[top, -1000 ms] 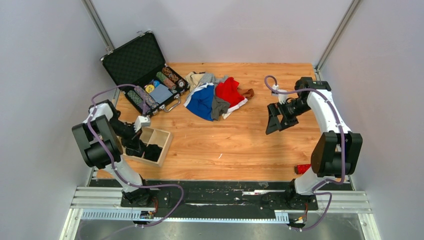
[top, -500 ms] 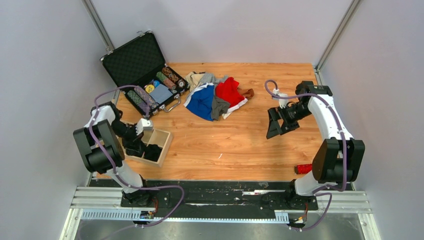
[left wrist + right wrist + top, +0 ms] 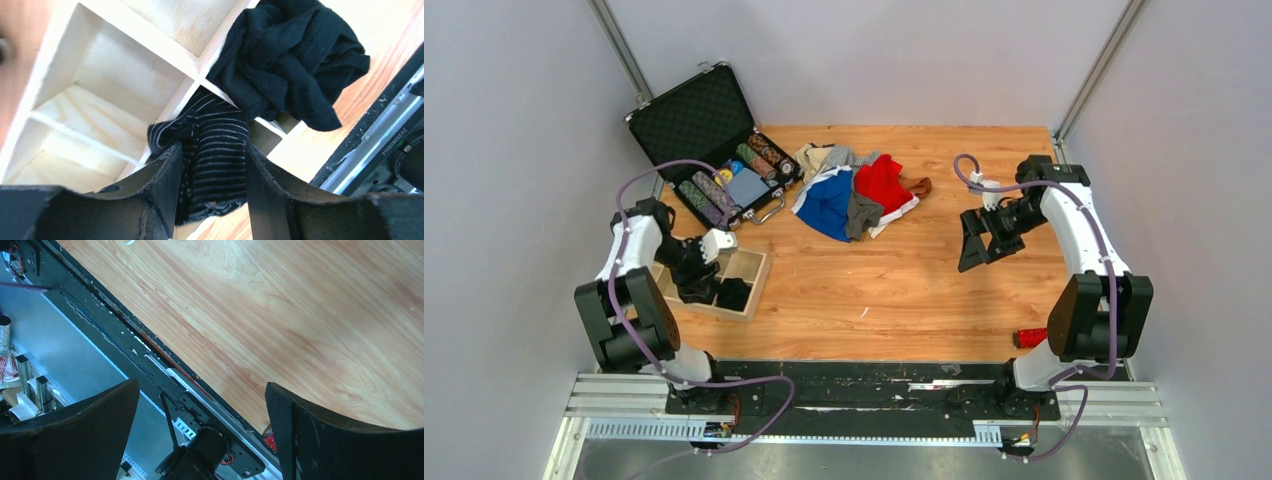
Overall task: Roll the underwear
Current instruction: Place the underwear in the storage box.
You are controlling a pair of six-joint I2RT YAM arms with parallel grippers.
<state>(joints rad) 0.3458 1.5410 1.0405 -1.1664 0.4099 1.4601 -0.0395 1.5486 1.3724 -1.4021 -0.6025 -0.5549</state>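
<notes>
The left fingers (image 3: 212, 150) stand parted on either side of the striped black underwear (image 3: 220, 125), cloth filling the gap between them; whether they press it I cannot tell. That garment sits in one compartment of the wooden box (image 3: 165, 45), with plain black underwear (image 3: 295, 55) bunched in the adjoining one; the right fingers (image 3: 202, 385) gape wide with nothing between them, above the desk (image 3: 300, 315) near its front edge; the other underwear — a mixed pile (image 3: 854, 195) — lies at the desk's far middle, beside the open chip case (image 3: 694, 120).

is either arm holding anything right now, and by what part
Right gripper: nothing, open. Left gripper: fingers flank the striped underwear in the wooden box; grip cannot be told.
</notes>
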